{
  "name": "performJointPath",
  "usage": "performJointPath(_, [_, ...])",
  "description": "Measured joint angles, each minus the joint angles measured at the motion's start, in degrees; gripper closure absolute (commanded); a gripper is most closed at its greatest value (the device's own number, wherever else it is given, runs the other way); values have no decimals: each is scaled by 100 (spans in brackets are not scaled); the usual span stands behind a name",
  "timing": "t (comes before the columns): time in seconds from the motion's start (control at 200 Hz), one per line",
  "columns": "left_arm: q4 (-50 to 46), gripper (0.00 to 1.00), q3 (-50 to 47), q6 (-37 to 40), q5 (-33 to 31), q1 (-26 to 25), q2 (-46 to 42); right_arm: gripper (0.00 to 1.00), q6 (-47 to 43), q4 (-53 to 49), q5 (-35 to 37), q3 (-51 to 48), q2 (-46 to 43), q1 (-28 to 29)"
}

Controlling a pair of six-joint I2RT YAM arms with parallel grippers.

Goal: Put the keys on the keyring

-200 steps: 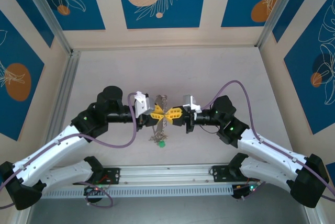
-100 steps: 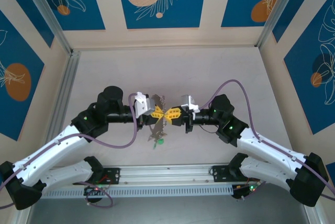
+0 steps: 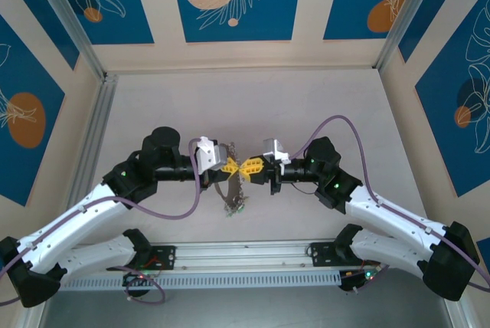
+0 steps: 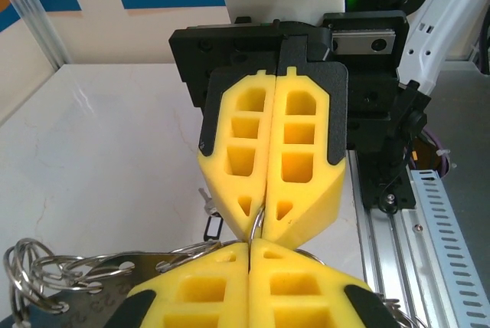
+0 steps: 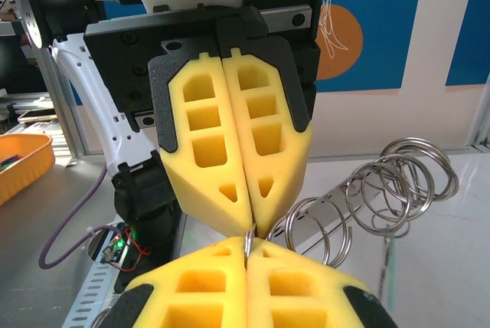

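Your keyring [image 4: 257, 225] shows as a thin grey wire running straight between the two sets of yellow tips, which meet nose to nose above the table. The left gripper [image 5: 246, 224] is clenched on that wire, and the right gripper [image 4: 262, 219] is clamped on it from the other side. Just beside the pinch, you can see the keys [image 4: 212, 225] hanging by their small dark-framed tag, close under the right gripper's tips. From above, the rest of the tagged cluster [image 3: 234, 204] dangles below the meeting point; you cannot tell whether it touches the table [image 3: 321, 106]. The tags are too small for you to read any writing. Loose coils of spare rings [image 5: 398, 178] sit just beside the fingers. You have bare tabletop toward the back wall and to both sides, with the aluminium rail [image 3: 253, 255] near along the front edge.
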Motion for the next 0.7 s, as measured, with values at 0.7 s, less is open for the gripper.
performJointPath(0.7, [127, 81, -4, -33, -109, -98, 33, 100, -55, -531, 138, 44, -278, -153])
